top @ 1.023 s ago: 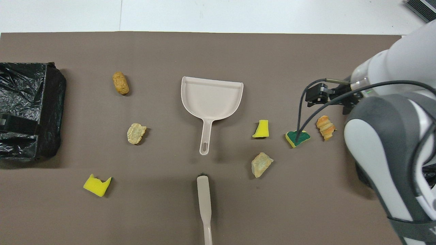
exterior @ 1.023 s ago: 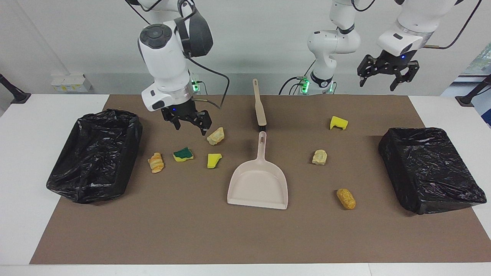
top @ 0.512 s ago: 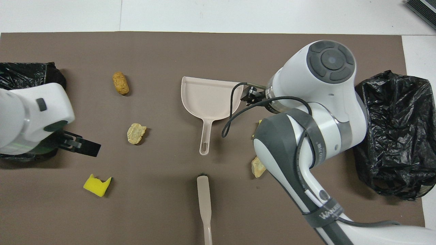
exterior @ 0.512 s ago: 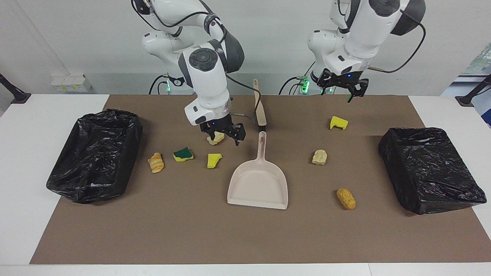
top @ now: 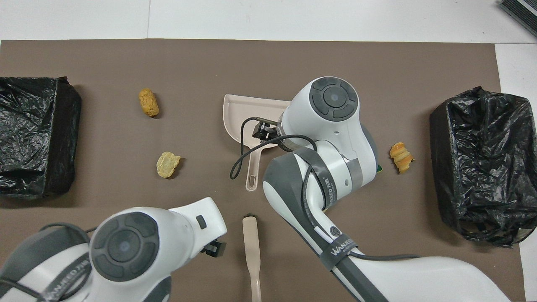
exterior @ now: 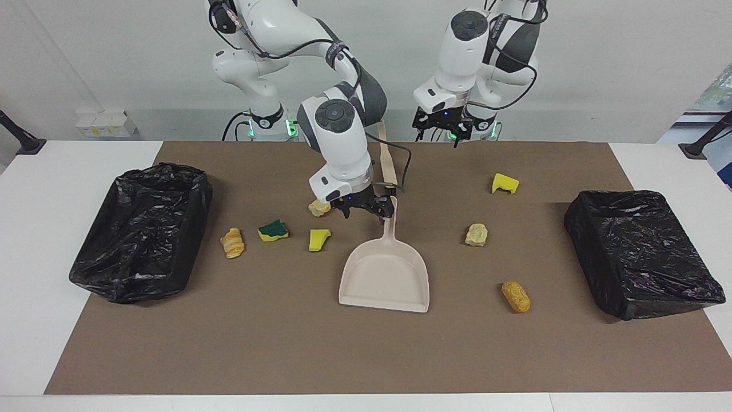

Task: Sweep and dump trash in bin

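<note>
Beige dustpan sits mid-frame in the facing view, and the right gripper is well above its handle with jaws spread, nothing grasped. Left gripper hangs released at top centre, to the right of the brush. Trash is scattered on the brown mat: green sponge, yellow chunk and croissant bit left of centre, yellow wedge, tan lump and orange roll on the right. Black bins at both edges.

You see two glossy white arms with dark grey joint caps, looped black cables, green-lit bases and black two-finger grippers.
</note>
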